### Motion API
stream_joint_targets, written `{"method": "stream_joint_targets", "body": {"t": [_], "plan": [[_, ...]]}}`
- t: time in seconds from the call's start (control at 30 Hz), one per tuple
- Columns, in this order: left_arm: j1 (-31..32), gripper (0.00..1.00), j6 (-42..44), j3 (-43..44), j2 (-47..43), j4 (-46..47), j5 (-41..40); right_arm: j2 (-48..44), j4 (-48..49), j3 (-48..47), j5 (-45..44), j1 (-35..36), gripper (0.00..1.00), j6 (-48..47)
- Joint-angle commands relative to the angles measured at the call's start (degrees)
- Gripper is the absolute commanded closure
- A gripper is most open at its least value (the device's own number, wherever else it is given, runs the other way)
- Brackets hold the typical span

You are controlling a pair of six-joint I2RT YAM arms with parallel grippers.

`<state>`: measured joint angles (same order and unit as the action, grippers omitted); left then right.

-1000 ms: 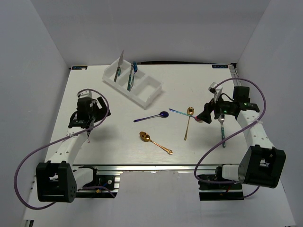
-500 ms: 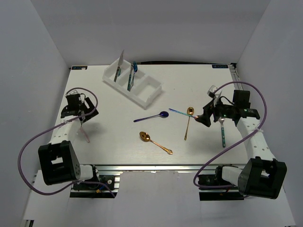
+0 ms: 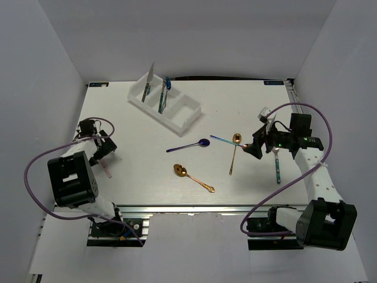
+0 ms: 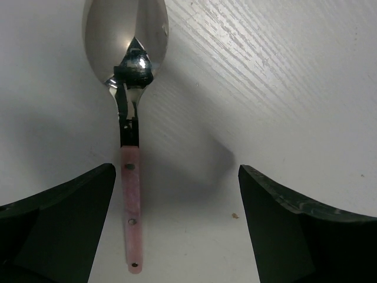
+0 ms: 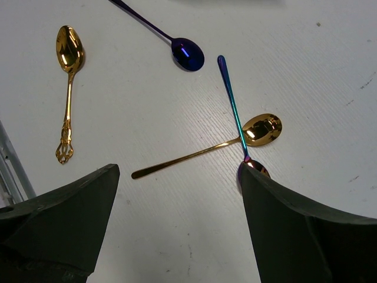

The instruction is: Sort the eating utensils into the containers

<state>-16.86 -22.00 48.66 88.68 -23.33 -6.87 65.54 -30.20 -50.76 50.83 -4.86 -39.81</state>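
The white three-compartment tray (image 3: 184, 113) stands at the back left; a silver knife (image 3: 149, 81) and a blue utensil (image 3: 165, 93) lean in it. My left gripper (image 3: 99, 151) is open and low over a spoon with a pink handle (image 4: 132, 218) and silver bowl (image 4: 125, 35); the handle lies close to the left finger (image 4: 70, 212). My right gripper (image 3: 254, 147) is open and empty (image 5: 179, 224) above a plain gold spoon (image 5: 206, 150) crossed by an iridescent spoon (image 5: 232, 106). A purple spoon (image 5: 187, 53) and an ornate gold spoon (image 5: 68, 88) lie beyond.
A teal-handled fork (image 3: 276, 166) lies under the right arm near the right side. The pink handle (image 3: 106, 170) pokes out near the table's left front. White walls close in the left, right and back. Purple cables loop from both arms.
My left arm has swung left and folded back, and the gripper has come low over the pink-handled spoon. The right gripper has barely moved. No utensil has moved.
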Motion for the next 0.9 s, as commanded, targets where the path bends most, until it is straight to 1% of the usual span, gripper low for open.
{"method": "stream_joint_targets", "body": {"t": [0.0,0.27,0.33,0.4,0.43,0.6,0.7,0.73,0.77,0.8,0.87], "plan": [[-0.19,0.03,-0.94,1.7,1.31,0.48,0.9,0.38,0.93,0.22,0.68,-0.15,0.11,-0.18],[-1.07,0.07,-2.0,-4.36,2.9,4.34,2.92,1.69,2.42,0.75,-1.26,-0.41,0.11,0.7],[-1.33,0.16,-2.0,-4.63,3.07,4.61,3.27,1.7,2.68,1.01,-1.61,-0.59,0.11,0.96],[-1.51,0.31,-2.08,-4.63,3.16,4.61,4.23,1.61,3.39,1.19,-1.79,-0.76,0.11,1.49],[-1.59,0.37,-2.43,-4.81,2.99,4.7,4.5,1.61,3.56,1.28,-1.96,-0.94,0.11,1.58],[-1.6,0.38,-2.7,-6.04,2.72,5.93,6.79,1.61,4.35,1.46,-2.22,-1.11,0.11,2.81],[-1.59,0.47,-2.52,-6.04,2.37,6.46,11.16,1.26,4.44,1.63,-1.87,-1.2,0.11,3.34],[-1.59,0.53,-2.17,-5.86,1.85,6.81,12.49,1.17,4.7,1.72,-1.79,-1.29,0.11,3.51],[-1.68,0.61,-2.08,-6.04,1.49,7.5,13.89,0.82,4.79,1.98,-1.87,-1.38,0.11,3.51],[-1.6,0.67,-1.82,-6.04,1.14,8.21,18.43,0.65,4.88,1.98,-1.96,-1.38,0.11,3.6],[-1.59,0.81,-1.82,-6.65,-0.61,10.75,24.42,0.38,5.15,2.07,-2.05,-1.55,0.11,3.6]]}}
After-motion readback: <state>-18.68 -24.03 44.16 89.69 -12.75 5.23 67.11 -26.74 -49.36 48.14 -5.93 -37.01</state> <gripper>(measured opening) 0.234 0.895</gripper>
